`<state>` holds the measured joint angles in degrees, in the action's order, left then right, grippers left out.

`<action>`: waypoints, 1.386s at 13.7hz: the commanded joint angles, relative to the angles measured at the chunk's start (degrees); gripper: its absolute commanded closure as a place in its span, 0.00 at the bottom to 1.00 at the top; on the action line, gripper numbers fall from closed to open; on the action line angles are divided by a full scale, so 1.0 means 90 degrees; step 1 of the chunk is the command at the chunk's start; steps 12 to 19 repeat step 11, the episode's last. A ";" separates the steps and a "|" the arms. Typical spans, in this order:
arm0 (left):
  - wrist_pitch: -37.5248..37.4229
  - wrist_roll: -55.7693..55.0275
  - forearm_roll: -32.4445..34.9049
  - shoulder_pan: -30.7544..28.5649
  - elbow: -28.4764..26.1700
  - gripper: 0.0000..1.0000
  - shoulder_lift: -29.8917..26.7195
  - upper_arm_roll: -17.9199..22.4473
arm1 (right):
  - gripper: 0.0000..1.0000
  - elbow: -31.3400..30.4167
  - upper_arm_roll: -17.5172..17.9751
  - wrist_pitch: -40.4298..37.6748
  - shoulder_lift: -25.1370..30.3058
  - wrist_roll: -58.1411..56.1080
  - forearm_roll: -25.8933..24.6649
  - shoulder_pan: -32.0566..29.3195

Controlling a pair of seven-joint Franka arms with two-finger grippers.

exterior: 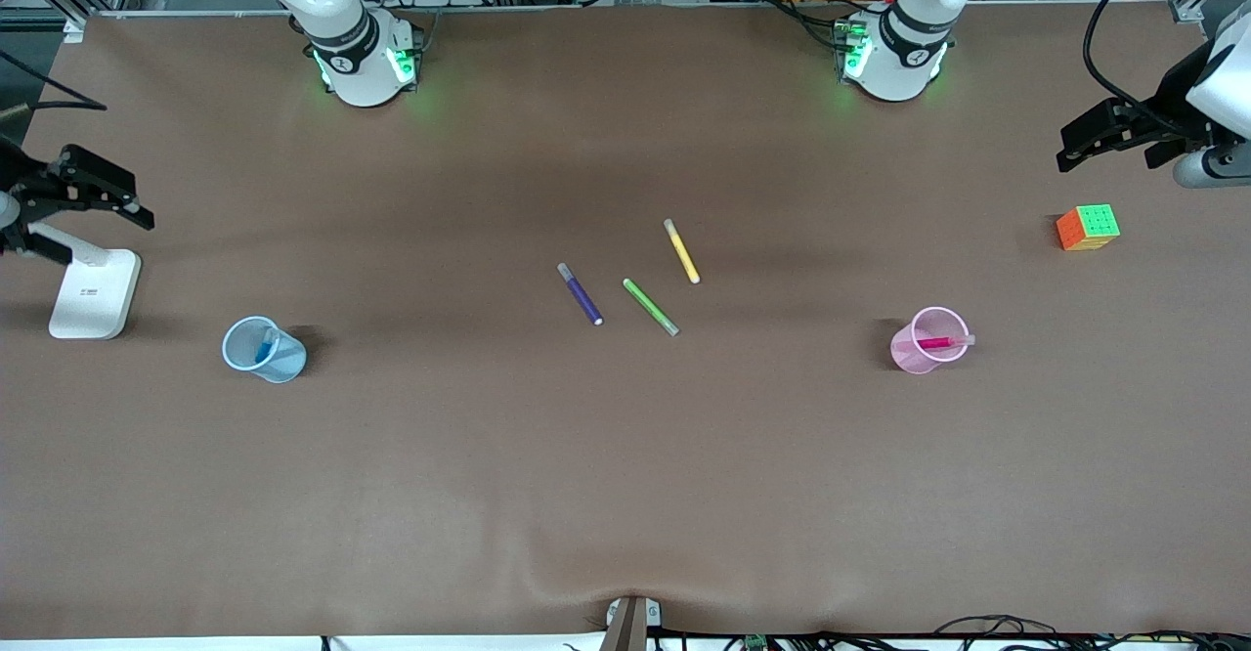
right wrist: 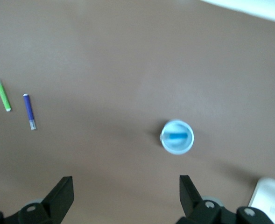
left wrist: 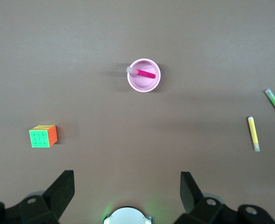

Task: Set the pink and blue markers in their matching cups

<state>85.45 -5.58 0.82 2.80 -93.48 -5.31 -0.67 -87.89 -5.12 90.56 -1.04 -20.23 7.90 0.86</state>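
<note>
The pale pink cup [exterior: 928, 340] [left wrist: 144, 75] stands toward the left arm's end of the table, with the pink marker [exterior: 936, 343] [left wrist: 143, 73] leaning inside it. Toward the right arm's end stands the light blue cup [exterior: 262, 349] [right wrist: 177, 136], and the blue marker [exterior: 264, 346] [right wrist: 177, 136] rests in it. My left gripper [exterior: 1104, 143] [left wrist: 127, 179] hangs open and holds nothing, over the table's end past the cube. My right gripper [exterior: 106, 237] [right wrist: 126, 184] is open too, with nothing in it, above the white block at its end of the table.
In the middle of the table lie a dark purple marker [exterior: 581, 294], a green marker [exterior: 651, 307] and a yellow marker [exterior: 682, 251]. A colourful puzzle cube [exterior: 1088, 228] sits near the left gripper. A white block [exterior: 95, 294] rests beside the blue cup.
</note>
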 commanded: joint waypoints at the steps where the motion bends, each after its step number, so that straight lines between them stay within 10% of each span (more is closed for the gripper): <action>1: -0.0139 0.0152 -0.0092 -0.0048 0.0143 0.00 0.0033 -0.0004 | 0.00 -0.0107 -0.0124 -0.0363 0.0282 0.1014 -0.0282 0.0100; 19: -0.0403 0.0132 -0.0082 -0.0038 0.0123 0.00 0.0033 -0.0004 | 0.00 -0.0078 0.0110 -0.1214 0.0604 0.2775 -0.0995 0.0080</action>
